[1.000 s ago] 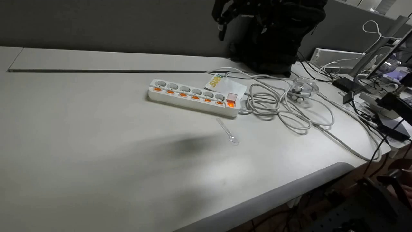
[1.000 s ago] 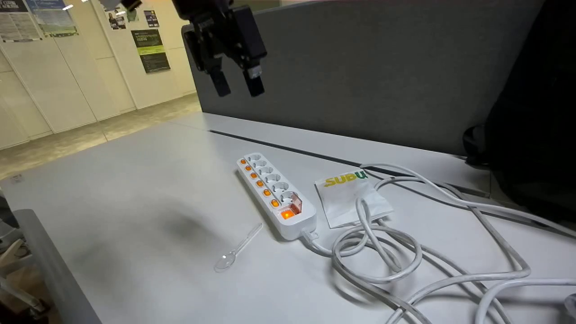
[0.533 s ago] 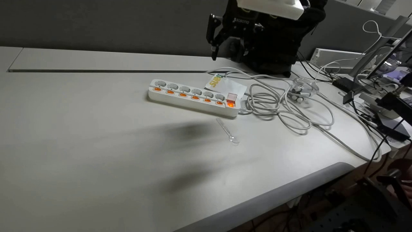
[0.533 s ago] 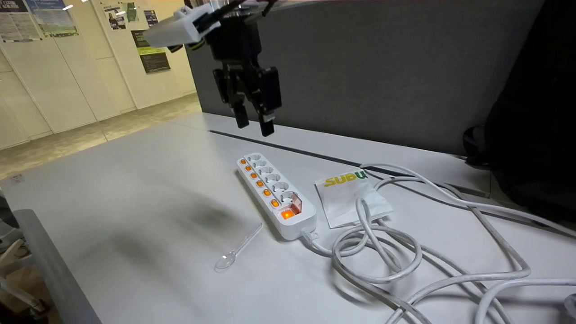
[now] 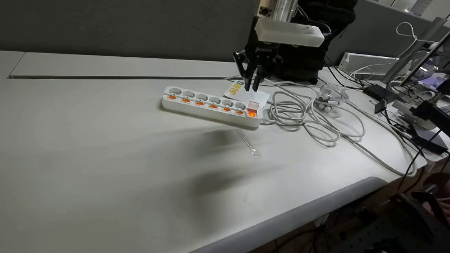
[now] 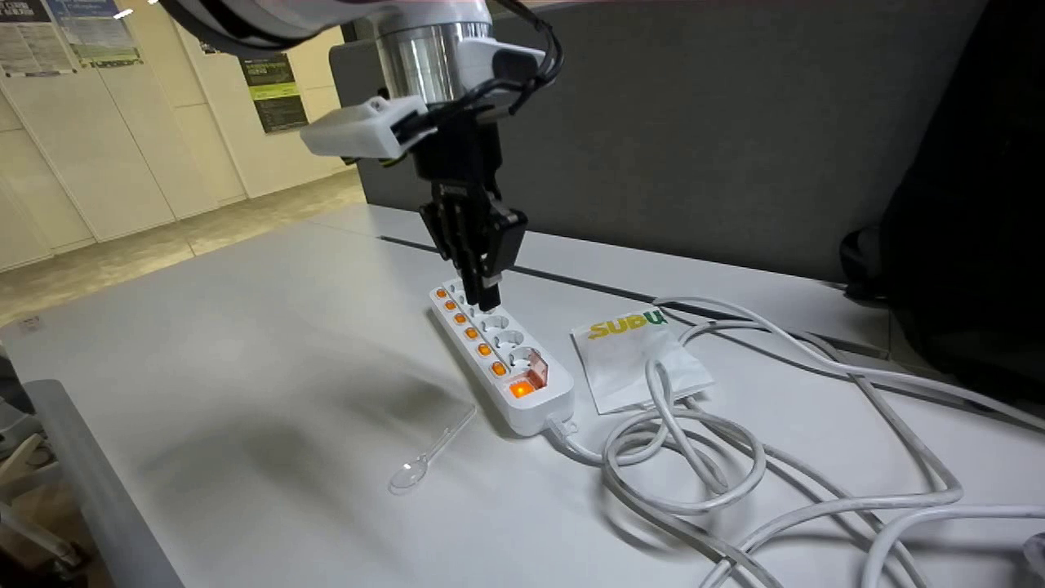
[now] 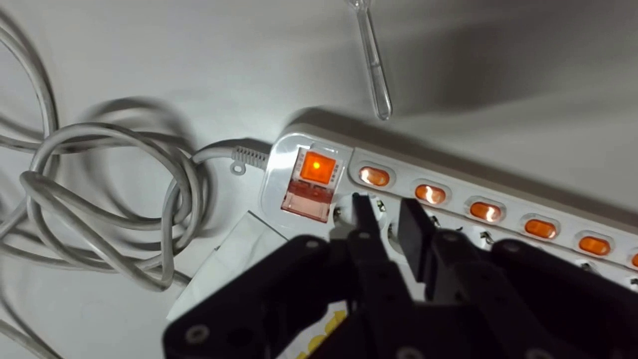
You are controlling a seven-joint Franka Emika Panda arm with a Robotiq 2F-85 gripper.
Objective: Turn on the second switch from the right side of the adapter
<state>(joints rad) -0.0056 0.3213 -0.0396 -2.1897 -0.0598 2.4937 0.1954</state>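
Note:
The adapter, a long white power strip (image 5: 207, 111), lies on the table with a row of small orange switches beside its sockets. At its cord end a larger square switch (image 7: 318, 168) glows under a raised clear red cover. Beside it comes the small orange switch (image 7: 374, 176), then another orange switch (image 7: 430, 194); I cannot tell whether these are lit. My gripper (image 7: 385, 202) hangs above the strip, fingers apart by a narrow gap with nothing between them. It hides some sockets in the wrist view and in an exterior view, where the gripper (image 6: 482, 300) points down.
A clear plastic spoon (image 5: 255, 153) lies near the strip's cord end. A white paper packet (image 6: 637, 363) and coils of white cable (image 7: 215, 153) lie close to that end too. Behind stand a dark partition (image 6: 702, 122) and a black bag (image 5: 299, 68).
My gripper has come down toward the adapter, and its fingers have drawn much closer together. The adapter, the spoon and the packet have not moved.

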